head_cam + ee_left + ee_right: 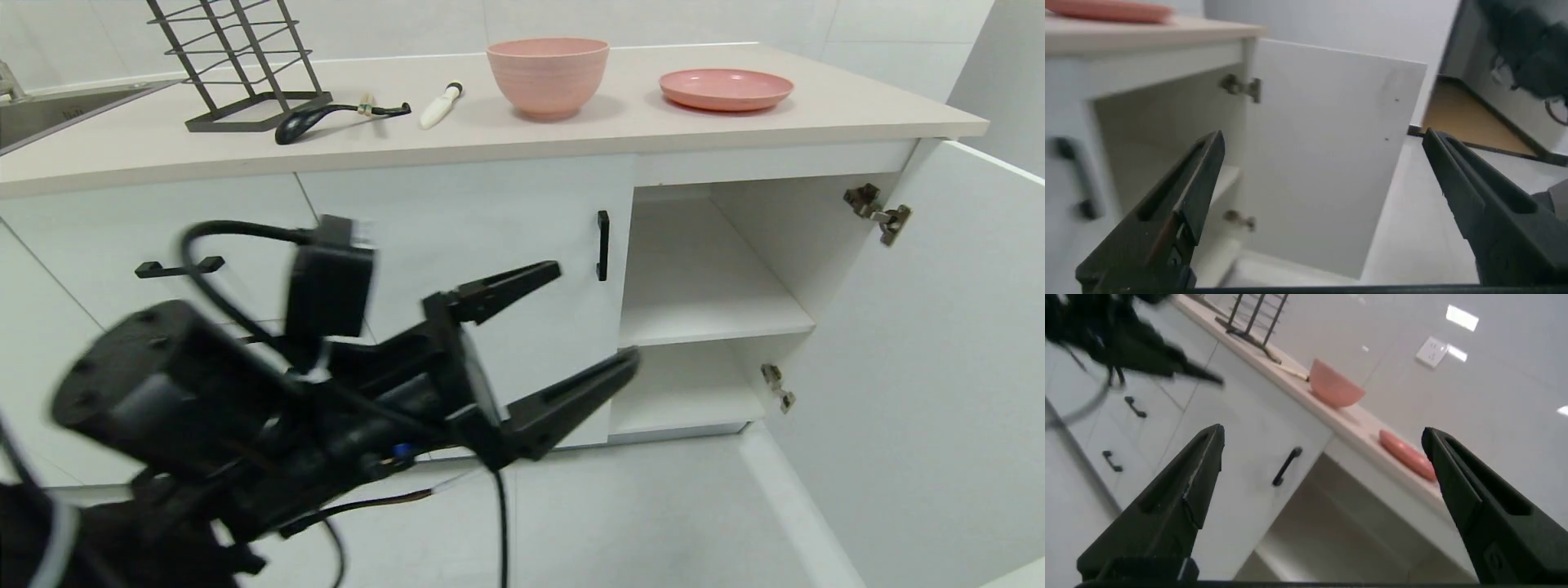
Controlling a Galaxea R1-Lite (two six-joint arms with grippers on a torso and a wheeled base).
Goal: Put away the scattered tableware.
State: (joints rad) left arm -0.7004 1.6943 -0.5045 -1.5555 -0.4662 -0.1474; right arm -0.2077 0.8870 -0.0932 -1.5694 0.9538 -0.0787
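Black left hand [598, 310] near and low, before the closed white doors [465, 237] — fingers spread apart, nothing held. Black right hand [1323, 431] likewise spread and empty. Right of the left hand, a white cupboard [710, 318] with its open door [939, 367] swung out. Farther back on the beige surface [816, 122], left to right — black wire rack [245, 65], black spoon [302, 122], white-handled utensil [441, 104], round pink bowl [548, 75], flat pink plate [726, 88].

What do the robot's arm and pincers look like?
The left pincer is matte black, with two long tapered fingers; its thick black arm carries a boxy black wrist camera and loose black cables. The right pincer has the same black tapered fingers.
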